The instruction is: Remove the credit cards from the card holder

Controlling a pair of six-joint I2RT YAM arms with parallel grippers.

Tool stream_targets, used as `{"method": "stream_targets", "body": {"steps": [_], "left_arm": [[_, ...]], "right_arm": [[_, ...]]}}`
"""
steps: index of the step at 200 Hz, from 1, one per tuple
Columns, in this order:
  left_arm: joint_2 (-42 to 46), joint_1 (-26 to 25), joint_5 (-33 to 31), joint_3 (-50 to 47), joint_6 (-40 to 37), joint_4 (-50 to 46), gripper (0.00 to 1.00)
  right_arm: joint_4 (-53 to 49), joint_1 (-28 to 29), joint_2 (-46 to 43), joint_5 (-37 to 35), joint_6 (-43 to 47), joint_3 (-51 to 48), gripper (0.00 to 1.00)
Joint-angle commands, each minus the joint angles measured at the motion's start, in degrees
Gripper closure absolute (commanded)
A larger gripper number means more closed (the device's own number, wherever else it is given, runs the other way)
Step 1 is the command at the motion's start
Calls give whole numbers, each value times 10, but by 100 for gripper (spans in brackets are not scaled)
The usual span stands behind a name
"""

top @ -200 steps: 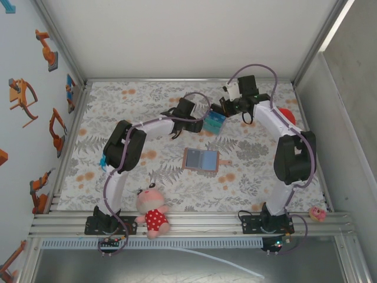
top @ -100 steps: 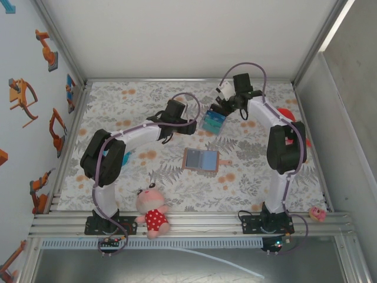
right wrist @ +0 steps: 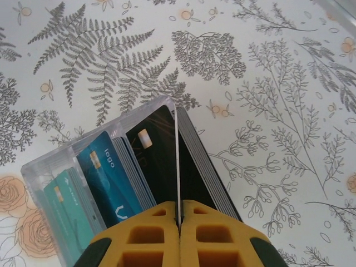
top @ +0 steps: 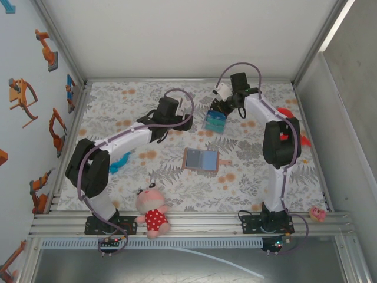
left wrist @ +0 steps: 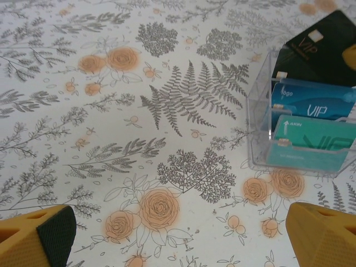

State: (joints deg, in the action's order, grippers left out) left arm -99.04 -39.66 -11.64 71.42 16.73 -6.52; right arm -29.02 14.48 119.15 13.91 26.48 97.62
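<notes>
Right wrist: right gripper (right wrist: 179, 207) clamped tight on a card at the clear plastic card box (right wrist: 41, 167); left gripper (left wrist: 181, 228) spread wide, empty; pinkish-tan leather card holder (top: 201, 160) lies open nearer

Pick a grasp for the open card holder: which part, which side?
The card holder lies open and flat, leaving nothing to pinch from above. Probably take the small tab jutting from its right edge, coming in low from the right.

A plush doll (top: 152, 210) in a red dotted dress sits at the floral tablecloth's (top: 247, 177) near edge. A small pink toy (top: 318, 213) lies on the frame rail.
</notes>
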Motion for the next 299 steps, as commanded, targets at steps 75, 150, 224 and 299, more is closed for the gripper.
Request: {"method": "stream_targets", "body": {"steps": [75, 150, 224, 299], "left_arm": [[24, 7, -21, 10, -19, -10, 3], [44, 6, -27, -3, -14, -7, 3], [53, 6, -27, -7, -8, -6, 3], [74, 5, -27, -20, -6, -2, 3]], "right_arm": [[-104, -3, 34, 52, 34, 44, 100], [-157, -2, 30, 100, 42, 55, 100], [-165, -2, 30, 95, 41, 63, 96], [-104, -2, -32, 60, 2, 30, 80]]}}
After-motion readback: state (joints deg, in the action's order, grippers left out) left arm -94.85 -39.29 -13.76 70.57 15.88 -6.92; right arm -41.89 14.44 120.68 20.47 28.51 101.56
